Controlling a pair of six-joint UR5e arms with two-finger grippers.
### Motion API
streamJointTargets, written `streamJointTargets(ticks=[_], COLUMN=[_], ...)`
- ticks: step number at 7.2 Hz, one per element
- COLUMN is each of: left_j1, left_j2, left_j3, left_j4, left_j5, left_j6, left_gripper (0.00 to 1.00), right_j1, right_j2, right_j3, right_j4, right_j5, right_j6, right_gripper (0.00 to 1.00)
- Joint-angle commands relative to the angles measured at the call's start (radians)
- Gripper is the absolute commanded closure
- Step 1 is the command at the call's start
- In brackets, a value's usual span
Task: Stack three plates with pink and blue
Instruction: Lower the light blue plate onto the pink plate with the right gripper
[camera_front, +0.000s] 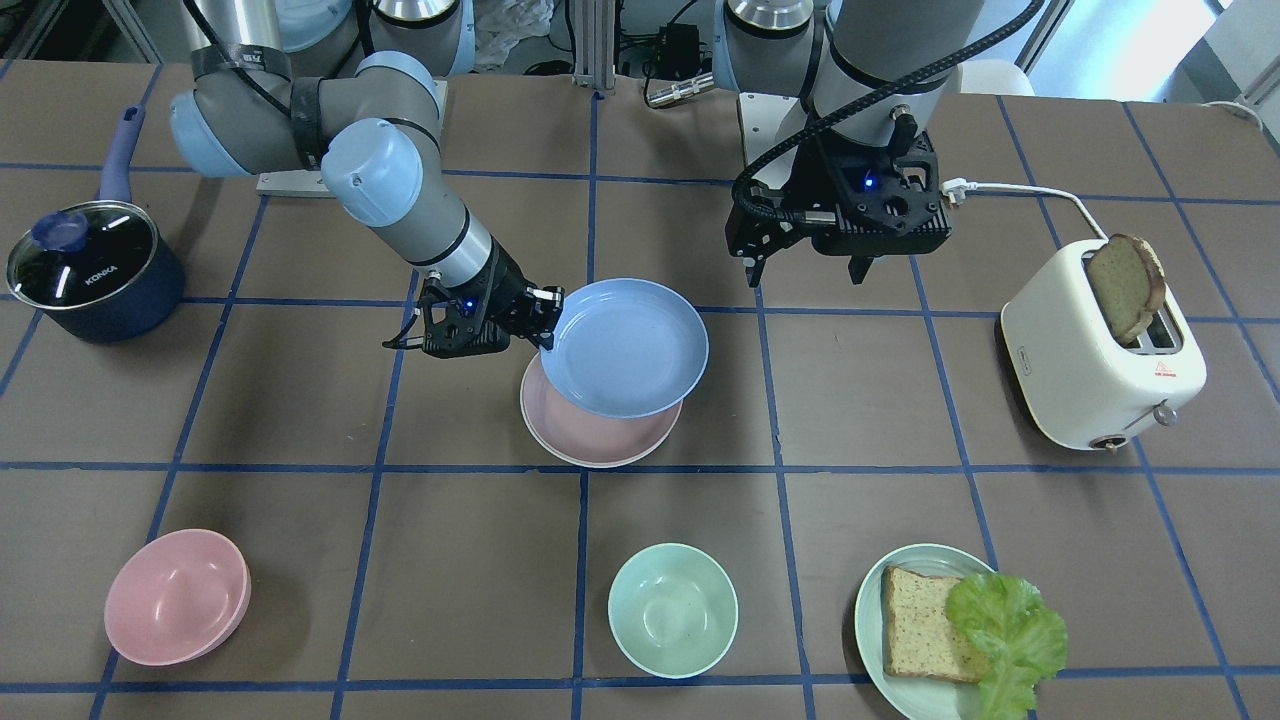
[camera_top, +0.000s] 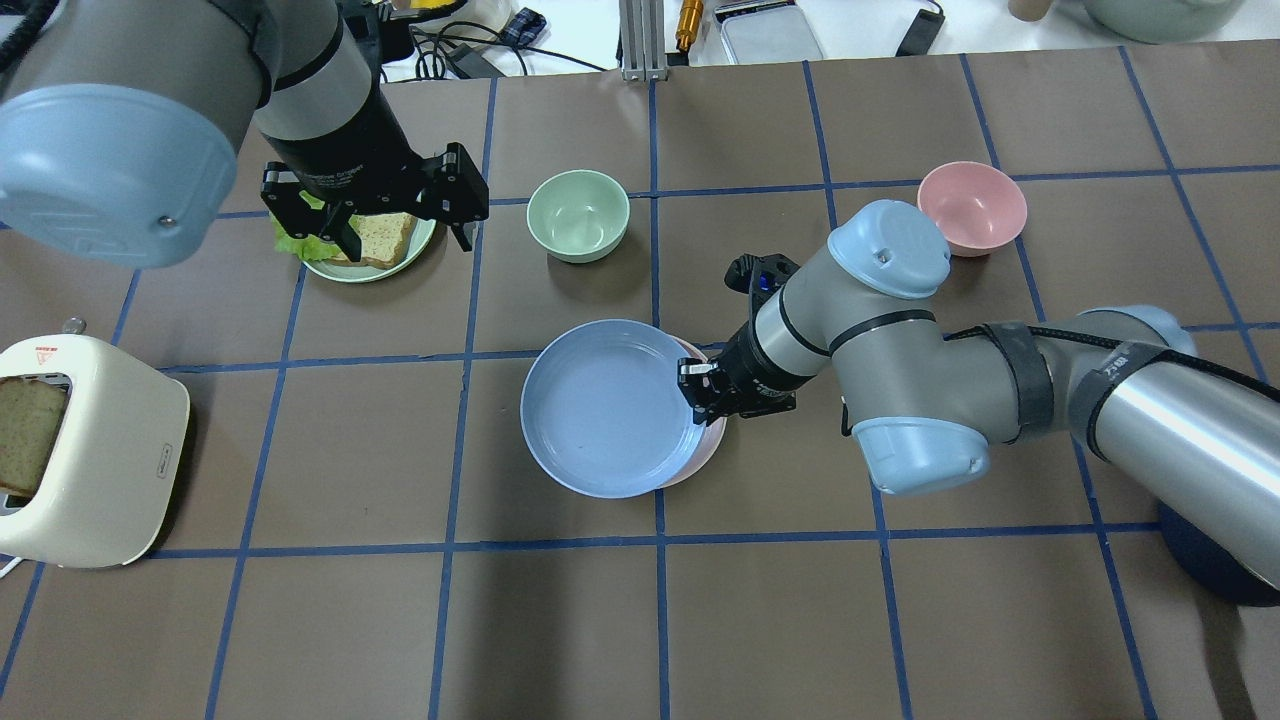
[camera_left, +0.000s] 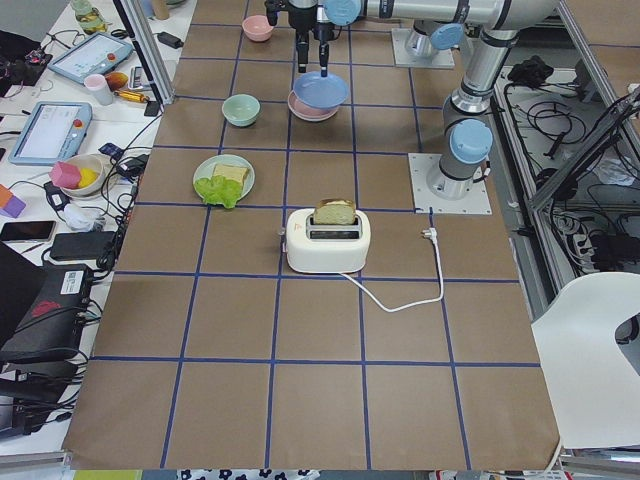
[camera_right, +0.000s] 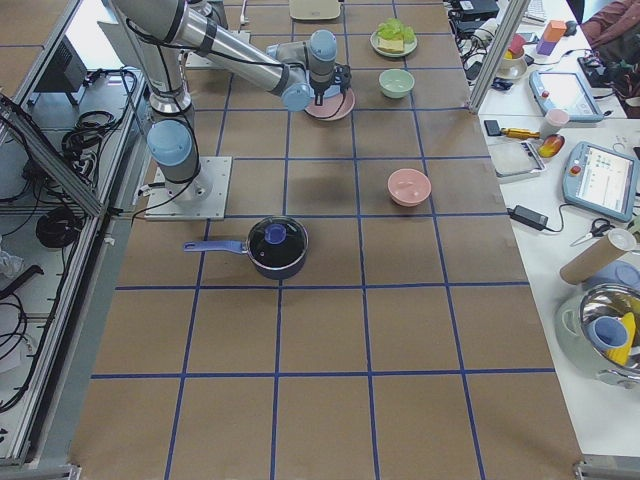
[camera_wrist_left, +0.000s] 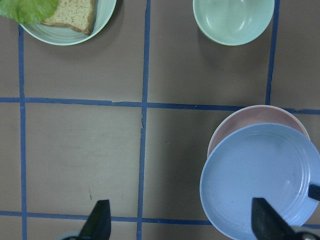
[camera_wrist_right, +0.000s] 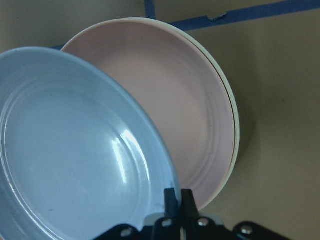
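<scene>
My right gripper (camera_front: 548, 322) is shut on the near rim of the light blue plate (camera_front: 625, 348) and holds it, slightly tilted, just above the pale pink plate (camera_front: 600, 435). The blue plate overlaps the pink one and sits off-centre from it. In the right wrist view the pink plate (camera_wrist_right: 175, 100) lies on the cream-white plate (camera_wrist_right: 236, 130), of which only the rim shows. My left gripper (camera_front: 805, 268) is open and empty, raised over the table away from the stack. In the overhead view it (camera_top: 405, 238) hides part of the bread plate.
A white toaster (camera_front: 1100, 350) with a bread slice stands on my left side. A pale green plate (camera_front: 868, 610) with bread and lettuce, a mint bowl (camera_front: 672, 610) and a pink bowl (camera_front: 175, 597) sit along the far side. A dark lidded pot (camera_front: 90, 270) stands at my right.
</scene>
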Motion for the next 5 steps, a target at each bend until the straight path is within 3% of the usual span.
streamJointTargets(ticks=[1, 5], left_j1=[0.002, 0.003], left_j2=[-0.013, -0.005], left_j3=[0.007, 0.001], left_j4=[0.005, 0.011], left_j5=[-0.002, 0.001], left_j6=[-0.001, 0.0], left_gripper=[0.0, 0.0], right_j1=[0.001, -0.013], right_j2=[0.006, 0.037], right_j3=[0.002, -0.01], right_j4=[-0.002, -0.035], right_j5=[-0.003, 0.0], right_j6=[-0.016, -0.144], right_gripper=[1.0, 1.0])
